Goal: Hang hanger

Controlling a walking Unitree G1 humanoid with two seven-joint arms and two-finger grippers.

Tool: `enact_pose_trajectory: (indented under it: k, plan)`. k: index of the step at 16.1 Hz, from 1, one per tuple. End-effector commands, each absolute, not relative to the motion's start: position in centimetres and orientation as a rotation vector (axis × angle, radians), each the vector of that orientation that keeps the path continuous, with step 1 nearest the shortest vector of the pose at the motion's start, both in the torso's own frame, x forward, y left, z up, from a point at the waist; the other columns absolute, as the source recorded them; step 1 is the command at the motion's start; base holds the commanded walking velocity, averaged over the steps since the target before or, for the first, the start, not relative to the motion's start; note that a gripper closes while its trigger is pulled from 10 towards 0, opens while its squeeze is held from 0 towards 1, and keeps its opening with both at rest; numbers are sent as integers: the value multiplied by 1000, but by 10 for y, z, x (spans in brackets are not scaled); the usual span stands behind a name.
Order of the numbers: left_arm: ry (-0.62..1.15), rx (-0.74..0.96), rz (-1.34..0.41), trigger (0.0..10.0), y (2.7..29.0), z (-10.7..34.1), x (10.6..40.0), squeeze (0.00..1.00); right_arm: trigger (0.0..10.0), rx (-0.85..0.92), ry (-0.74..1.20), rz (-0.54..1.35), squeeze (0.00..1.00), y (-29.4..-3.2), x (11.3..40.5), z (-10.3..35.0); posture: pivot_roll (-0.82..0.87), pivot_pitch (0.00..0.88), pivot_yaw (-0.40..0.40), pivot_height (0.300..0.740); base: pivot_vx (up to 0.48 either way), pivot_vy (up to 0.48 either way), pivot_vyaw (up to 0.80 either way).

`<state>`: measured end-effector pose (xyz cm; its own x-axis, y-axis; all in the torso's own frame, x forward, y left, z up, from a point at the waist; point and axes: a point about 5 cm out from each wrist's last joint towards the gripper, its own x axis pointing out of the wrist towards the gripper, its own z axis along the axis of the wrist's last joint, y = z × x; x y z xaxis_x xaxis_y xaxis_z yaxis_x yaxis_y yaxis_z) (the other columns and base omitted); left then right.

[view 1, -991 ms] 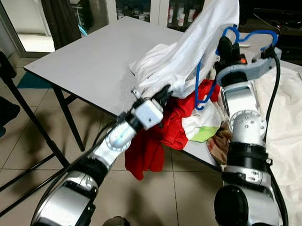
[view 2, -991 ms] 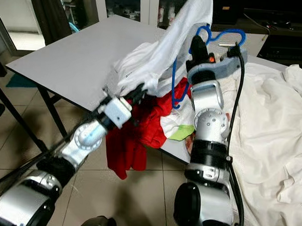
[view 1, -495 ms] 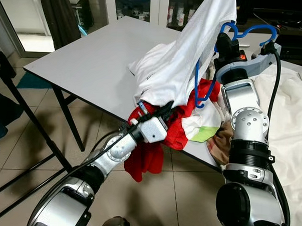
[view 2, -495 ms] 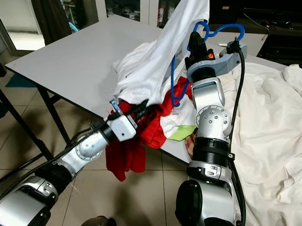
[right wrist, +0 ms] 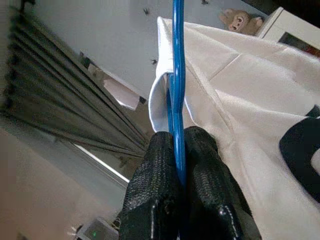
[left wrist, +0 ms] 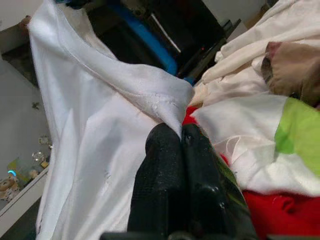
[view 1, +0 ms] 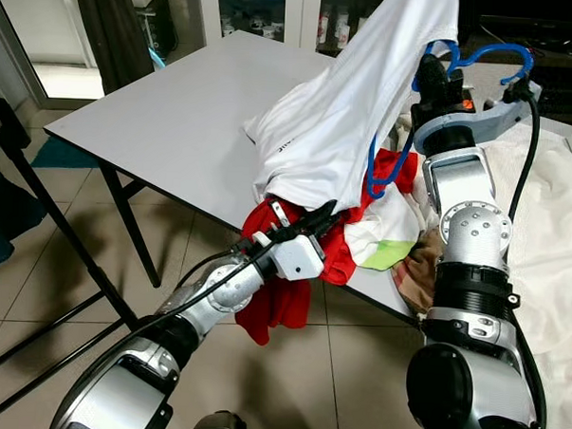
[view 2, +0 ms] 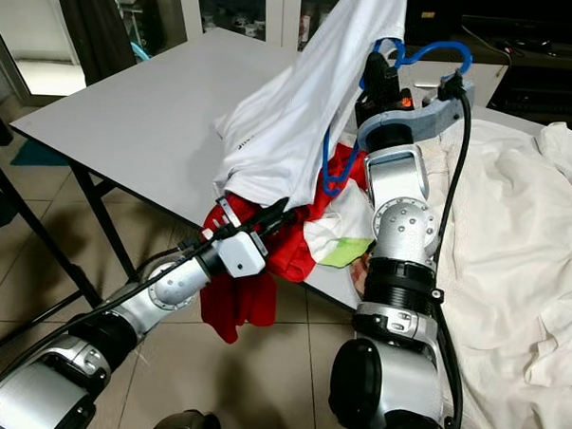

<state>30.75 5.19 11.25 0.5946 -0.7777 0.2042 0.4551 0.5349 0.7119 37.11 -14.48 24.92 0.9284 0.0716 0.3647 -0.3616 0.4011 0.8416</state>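
A white T-shirt hangs stretched from a blue hanger held high at the back right of the grey table. My right gripper is shut on the hanger's blue wire, with the shirt's collar draped beside it. Low at the table's front edge, my left gripper is shut on the shirt's bottom hem, pulling it down over a red garment. Part of the hanger shows below the shirt.
A heap of clothes lies under the shirt: the red garment hanging off the table edge, a white and green piece and a brown piece. A large cream cloth covers the right side. Tiled floor and table legs lie to the left.
My left gripper has drawn the shirt's hem down at the table's edge. My right arm has lifted the hanger slightly, and the shirt hangs straighter.
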Motion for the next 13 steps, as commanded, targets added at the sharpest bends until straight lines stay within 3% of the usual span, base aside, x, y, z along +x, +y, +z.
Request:
enact_pose_trajectory:
  k: [1,8,13]
  plan:
    - [-564,669,-807,0,47,111,304,0,10000,1147,-392,322,0,-147,368,272,118,0,3,740,0,0,0]
    - [-586,671,-840,0,32,112,301,0,10000,1207,-407,307,0,-143,370,279,116,0,1,740,0,0,0]
    - [-607,642,-774,0,38,124,310,0,10000,1172,-354,323,0,-130,364,272,108,0,-2,740,0,0,0]
